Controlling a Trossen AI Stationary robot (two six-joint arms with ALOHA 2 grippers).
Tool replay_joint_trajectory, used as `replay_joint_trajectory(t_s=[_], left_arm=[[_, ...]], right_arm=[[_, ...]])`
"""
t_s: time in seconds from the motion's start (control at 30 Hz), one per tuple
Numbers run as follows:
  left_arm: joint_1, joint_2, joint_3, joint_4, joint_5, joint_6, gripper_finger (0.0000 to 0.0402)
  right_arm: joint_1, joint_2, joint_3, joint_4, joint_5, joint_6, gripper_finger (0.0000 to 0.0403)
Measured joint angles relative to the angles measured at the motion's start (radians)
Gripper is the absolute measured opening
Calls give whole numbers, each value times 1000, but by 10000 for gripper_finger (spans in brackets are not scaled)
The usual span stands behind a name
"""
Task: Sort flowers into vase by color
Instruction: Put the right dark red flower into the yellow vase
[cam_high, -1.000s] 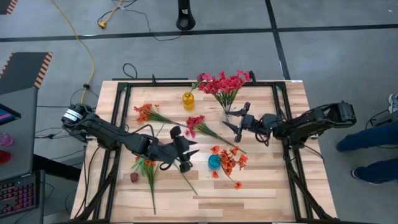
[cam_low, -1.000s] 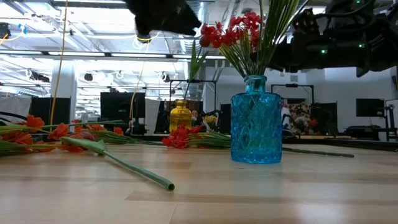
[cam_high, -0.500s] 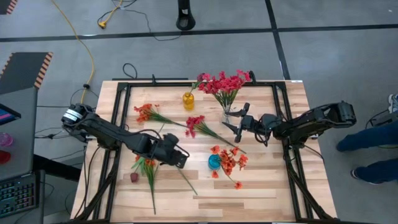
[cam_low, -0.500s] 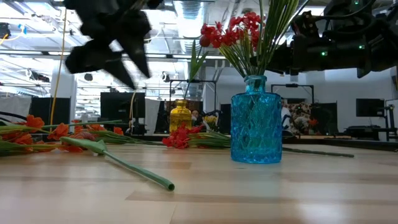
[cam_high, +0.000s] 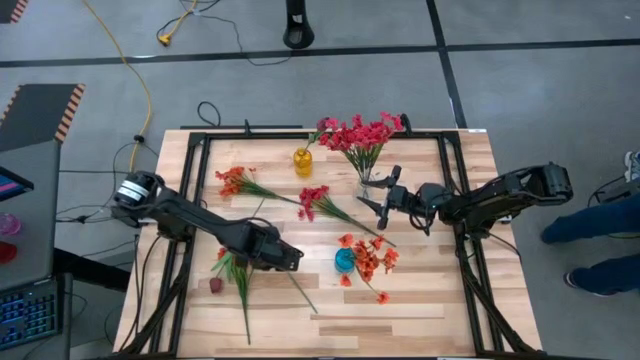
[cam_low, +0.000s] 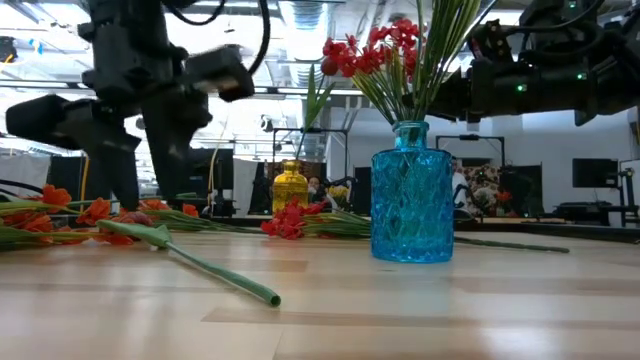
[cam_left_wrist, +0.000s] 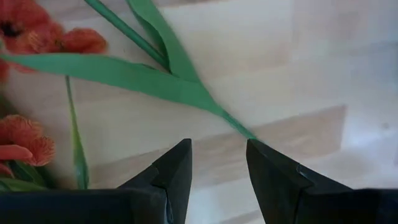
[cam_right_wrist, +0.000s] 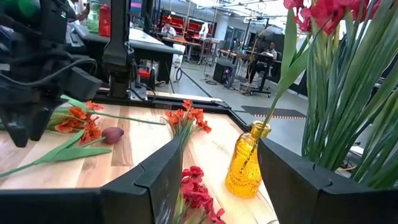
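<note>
Flowers still to be sorted lie loose on the table (cam_high: 420, 300). The left end effector (cam_left_wrist: 217, 177) hangs low over one green stem (cam_left_wrist: 155, 81), fingers apart and empty. Closing from here, a finger could catch the broad leaf or the orange blooms (cam_left_wrist: 25, 140) beside it and drag the spray. Farther out, the blue vase (cam_high: 345, 260) stands near the stem's free end. The right end effector (cam_high: 372, 200), fingers apart, waits by the clear vase of crimson flowers (cam_high: 358, 135).
</note>
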Motion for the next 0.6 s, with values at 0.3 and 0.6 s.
replay_joint_trajectory(t_s=[0.3,0.6], left_arm=[[44,6,0,2,-3,-155,139],[37,23,0,2,-8,-297,139]], right_arm=[[0,0,0,-14,0,0,235],[0,0,0,-35,0,0,235]])
